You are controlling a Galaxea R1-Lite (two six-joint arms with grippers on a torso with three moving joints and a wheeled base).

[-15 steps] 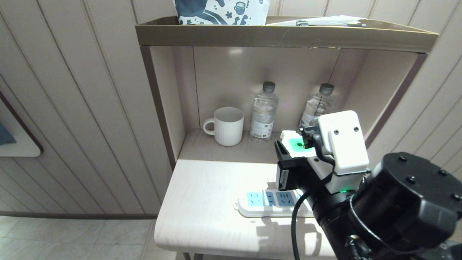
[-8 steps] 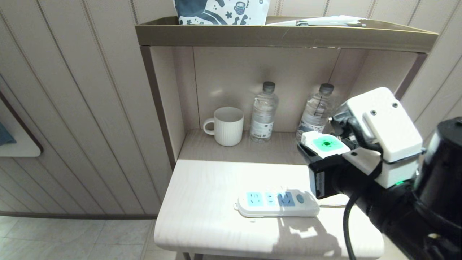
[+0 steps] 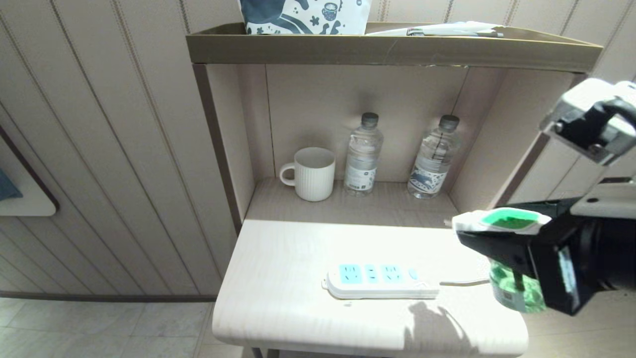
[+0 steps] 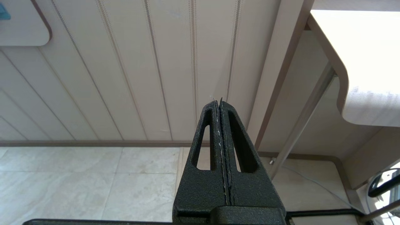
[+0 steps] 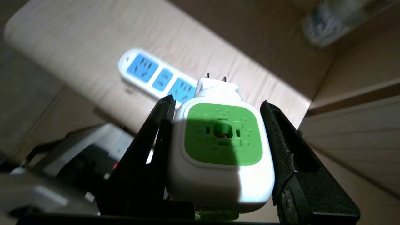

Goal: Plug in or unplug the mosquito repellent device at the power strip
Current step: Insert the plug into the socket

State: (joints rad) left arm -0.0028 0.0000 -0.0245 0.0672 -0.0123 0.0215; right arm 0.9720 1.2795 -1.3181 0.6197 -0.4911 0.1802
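Right gripper is pinching the mosquito repellent device, one black finger pressing each side of its white-and-green head. In the head view it is sitting at the right edge of the frame, mid-height, with the device's green liquid bottle hanging below the head. In the right wrist view the plug prongs are pointing away from the camera, free in the air, not touching anything.

Power strip is lying flat lower centre of the head frame on the table, left of the device and clear of it; all three blue socket faces are showing empty. Its thin white cord is trailing right toward the gripper.

Further back, upper centre of the frame: white mug and two water bottles are standing in the shelf niche.

Left gripper is parked low beside the table edge over tiled floor, its fingers pressed together, gripping nothing.
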